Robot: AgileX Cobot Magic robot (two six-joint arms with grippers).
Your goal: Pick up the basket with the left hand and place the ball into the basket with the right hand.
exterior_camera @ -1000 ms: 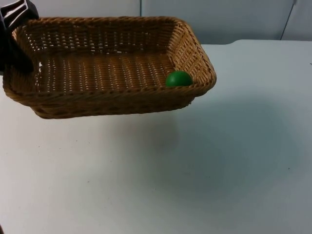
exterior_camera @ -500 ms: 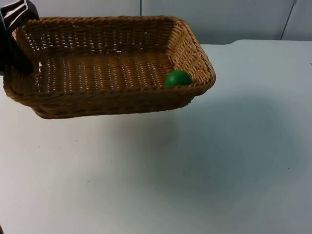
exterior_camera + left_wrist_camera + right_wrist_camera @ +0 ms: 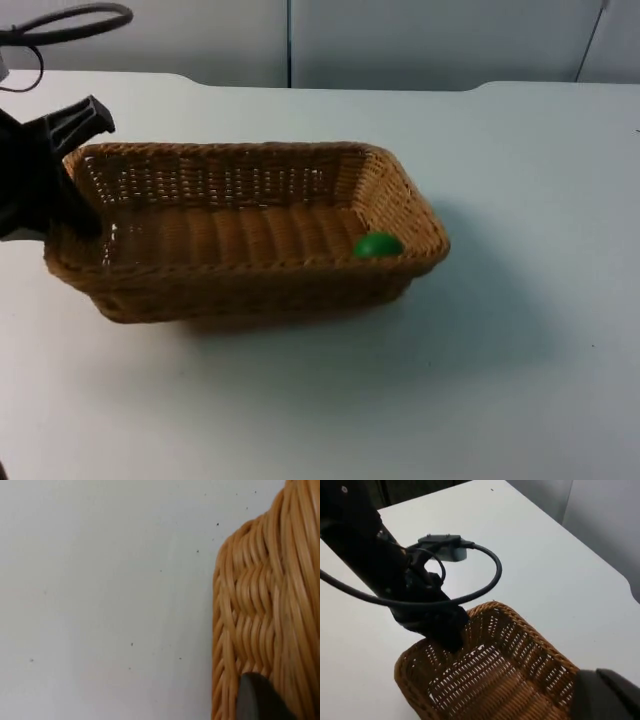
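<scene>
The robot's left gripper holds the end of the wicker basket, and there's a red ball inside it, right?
Almost. The ball is green, not red; the top view shows it in the wicker basket, near the end farthest from the left gripper, which holds the basket's other end.

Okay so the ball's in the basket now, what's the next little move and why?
Probably have the left gripper keep hold of the basket and lower it. The green ball already lies inside, at the end away from the gripper, and the basket appears to hang above the white table, its shadow spread wide and soft, so the basket still has to be set down.
</scene>
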